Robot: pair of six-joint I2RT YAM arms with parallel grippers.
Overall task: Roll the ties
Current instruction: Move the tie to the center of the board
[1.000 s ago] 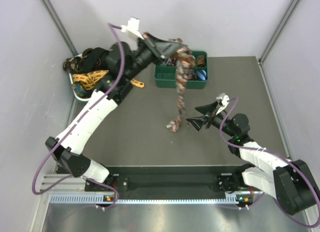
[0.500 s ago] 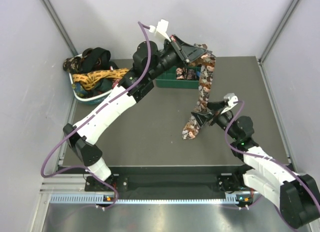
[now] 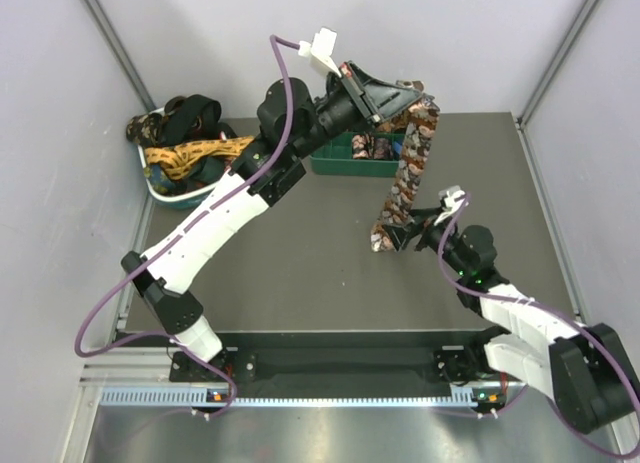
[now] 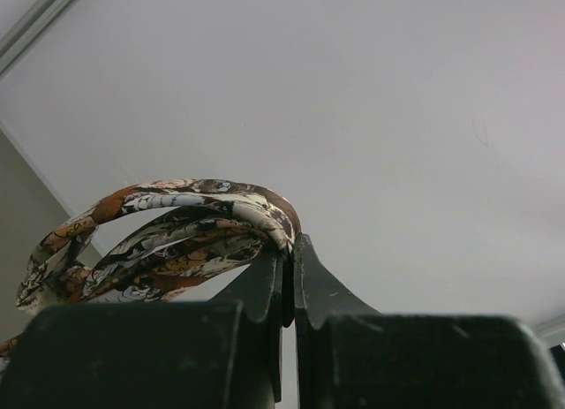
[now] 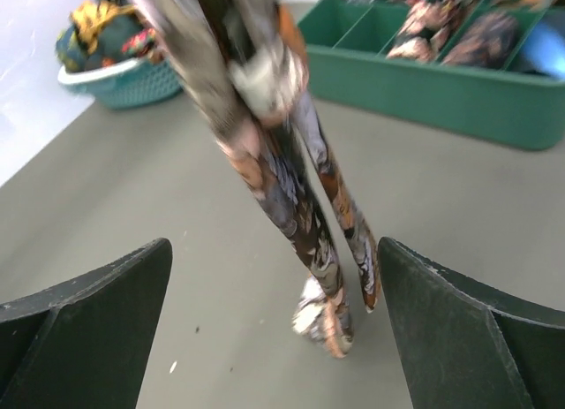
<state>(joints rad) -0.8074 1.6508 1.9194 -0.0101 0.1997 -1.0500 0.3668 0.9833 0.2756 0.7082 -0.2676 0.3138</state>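
L gripper (image 3: 398,95), top centre, stays clamped on floral tie (image 3: 410,168); tail now hangs higher. R gripper (image 3: 408,230) wide open, empty, closer to tail.

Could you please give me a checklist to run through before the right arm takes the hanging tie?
1. Left tool shut on brown-floral tie: ok.
2. Right tool open: ok.
3. Tie hangs between right tool's fingers: ok.
4. Tie's lower end inside the finger gap, not beyond: cannot tell.
5. Tie's end clear of table: cannot tell.
6. Green tray behind, out of the way: ok.
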